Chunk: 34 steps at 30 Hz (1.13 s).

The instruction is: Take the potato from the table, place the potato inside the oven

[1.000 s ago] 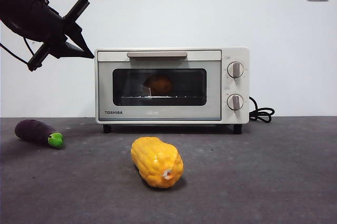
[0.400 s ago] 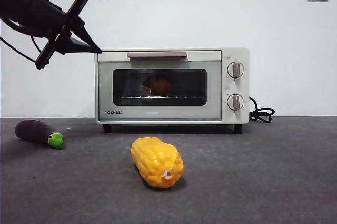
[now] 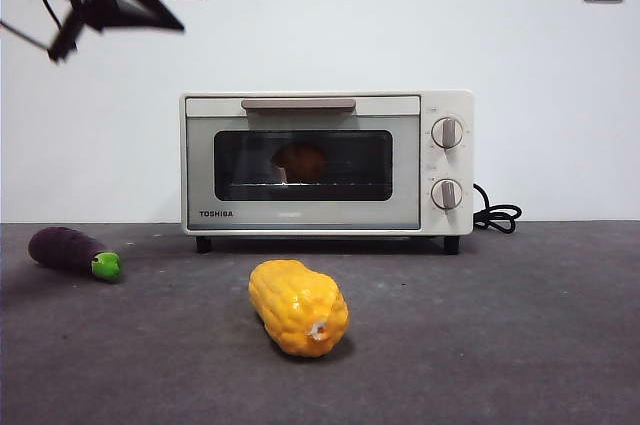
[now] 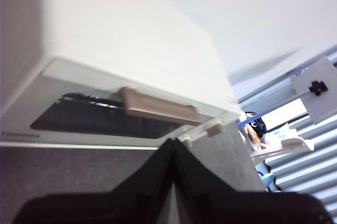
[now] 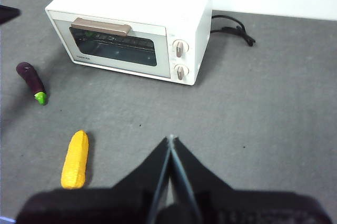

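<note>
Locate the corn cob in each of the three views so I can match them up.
Front view: the corn cob lies on the table's near middle, in front of the oven.
Left wrist view: not in it; only the oven shows.
Right wrist view: the corn cob lies well apart from the oven.
Shared landmark: the oven's beige handle.

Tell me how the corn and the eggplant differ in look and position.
The corn is yellow and bumpy; the eggplant is dark purple with a green tip. In the front view the corn looks bigger and nearer, lying in front of the oven; the eggplant lies farther back, off to the oven's side. The corn points roughly toward the camera; the eggplant lies more across the view. Both rest on the table, untouched by either tool.
</note>
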Motion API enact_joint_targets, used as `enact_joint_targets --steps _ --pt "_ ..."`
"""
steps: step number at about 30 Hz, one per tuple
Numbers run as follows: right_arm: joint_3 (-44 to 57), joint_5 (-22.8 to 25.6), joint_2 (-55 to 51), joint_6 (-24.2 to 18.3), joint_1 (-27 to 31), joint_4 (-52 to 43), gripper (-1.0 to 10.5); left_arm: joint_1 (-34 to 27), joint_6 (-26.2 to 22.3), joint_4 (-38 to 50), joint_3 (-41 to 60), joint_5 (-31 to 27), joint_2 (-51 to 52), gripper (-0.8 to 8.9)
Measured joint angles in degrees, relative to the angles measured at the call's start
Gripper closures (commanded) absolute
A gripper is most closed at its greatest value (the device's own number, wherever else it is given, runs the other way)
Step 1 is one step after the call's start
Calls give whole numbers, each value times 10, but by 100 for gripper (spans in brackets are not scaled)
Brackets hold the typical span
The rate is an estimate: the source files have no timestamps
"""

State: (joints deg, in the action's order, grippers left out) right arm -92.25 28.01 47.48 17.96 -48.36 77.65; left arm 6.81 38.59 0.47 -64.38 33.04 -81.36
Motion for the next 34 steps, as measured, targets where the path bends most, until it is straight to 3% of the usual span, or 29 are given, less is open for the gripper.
enact_joint_targets --steps 4,10,20,26,34 --pt "0 0 8 28 0 0 945 0 -37 -53 0 1 85 819" --pt "0 0 8 36 0 0 945 0 -80 -127 0 -2 231 819" --pt "0 0 8 5 0 0 945 0 -134 -343 0 -102 454 818" --pt "0 0 8 2 0 0 945 0 -153 -463 -1 -111 490 818" --pt "0 0 9 2 0 0 945 0 -156 -493 -1 -111 465 818"
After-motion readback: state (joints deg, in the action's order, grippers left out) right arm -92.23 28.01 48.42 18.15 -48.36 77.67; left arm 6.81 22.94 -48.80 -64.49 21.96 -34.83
